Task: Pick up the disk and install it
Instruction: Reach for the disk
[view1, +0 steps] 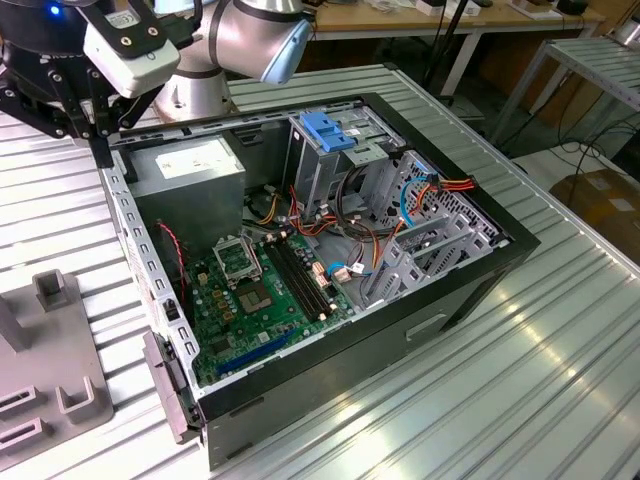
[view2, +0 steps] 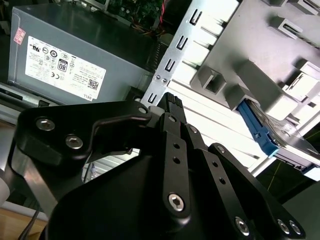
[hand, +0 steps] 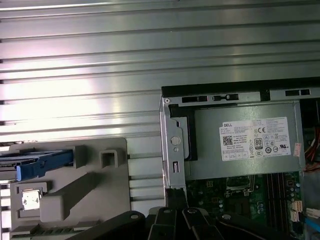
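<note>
The fingers are seen pressed together with nothing between them, so the gripper is judged clenched and empty. It is held above the rear corner of the open computer case, just beside the grey power supply, whose white label is seen in both wrist views.

The disk has not yet been picked up. It is seated at one end of a grey plastic fixture that lies on the ribbed metal surface beside the case, apart from the gripper. One bright blue carrier rail of the disk is turned towards the wrist cameras; whether the disk lies flat or on edge cannot be told.

Inside the case, the motherboard and the tall metal drive cage with its blue latch are exposed, with loose red and orange cables between them.

For a good pick, the fingers would need to be spread before any descent and squared to the disk's long edges, so that the pads close on the rigid blue rails and not on the labelled face. The case wall and the fixture's upright posts should be cleared on the way across, and the grip centred so that the disk does not tilt when lifted.
</note>
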